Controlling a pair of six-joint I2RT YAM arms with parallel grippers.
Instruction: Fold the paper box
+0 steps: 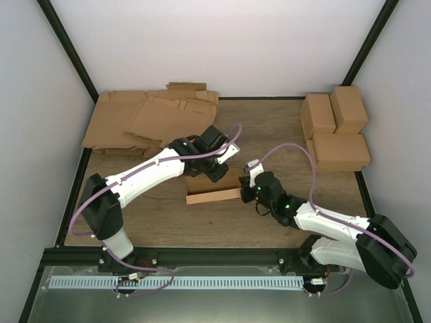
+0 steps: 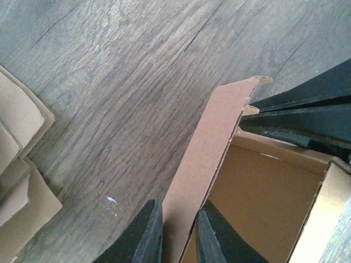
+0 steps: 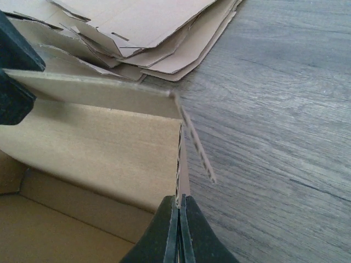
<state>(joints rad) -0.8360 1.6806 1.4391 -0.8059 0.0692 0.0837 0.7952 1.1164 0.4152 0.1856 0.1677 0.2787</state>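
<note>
Cardboard sheets (image 1: 145,120) lie piled behind the paper box (image 1: 214,195).

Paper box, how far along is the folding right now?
Done: the box already has standing walls around an open inside. In hand: the left hand is closing on one long wall, and the right hand pinches a wall's end edge. Left: the top is open and a thin flap sticks out untucked, so closing remains.
</note>
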